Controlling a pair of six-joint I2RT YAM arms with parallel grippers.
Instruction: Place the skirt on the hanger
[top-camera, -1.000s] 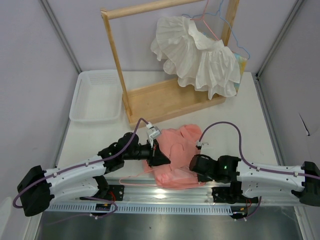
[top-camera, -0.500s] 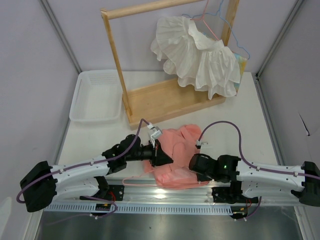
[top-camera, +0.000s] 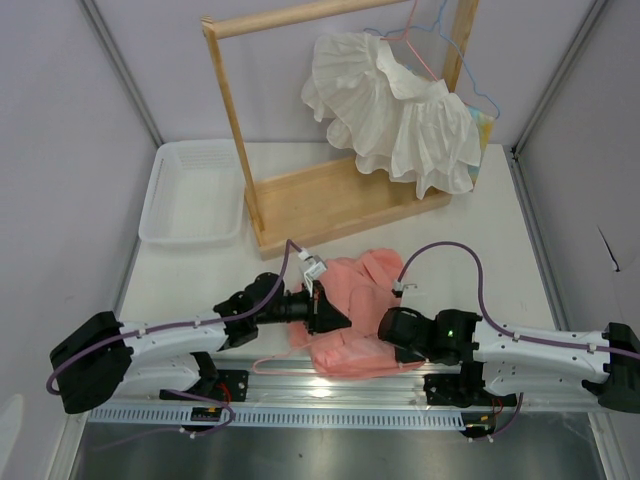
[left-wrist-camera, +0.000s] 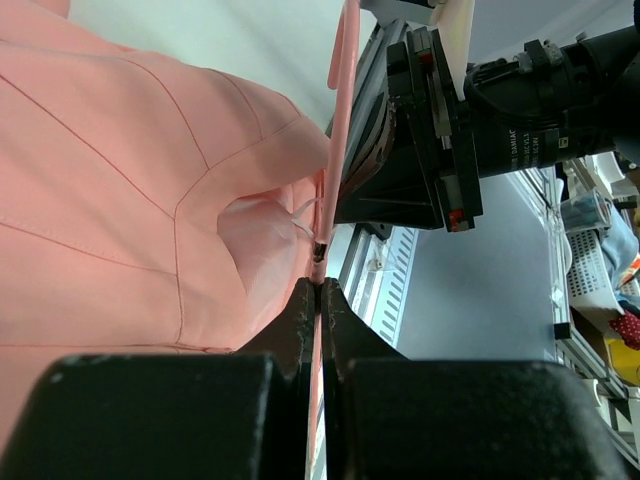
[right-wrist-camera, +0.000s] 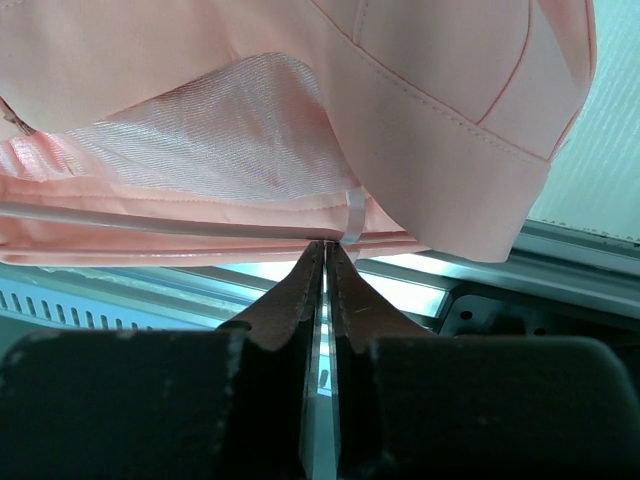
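Here, left gripper (left-wrist-camera: 318, 290) pinches the hanger (left-wrist-camera: 340, 100) — beside the skirt (left-wrist-camera: 110, 190).

Bright, even overhead light; soft shadows; glare on metal rail (top-camera: 325, 388); wrist views: near foreground blurred, skirt (left-wrist-camera: 120, 180) sharp.

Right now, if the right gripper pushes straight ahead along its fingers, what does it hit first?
Likely the thin pale-pink wire hanger crossing just beyond the right gripper, then the salmon-pink cloth skirt; depth is unclear.
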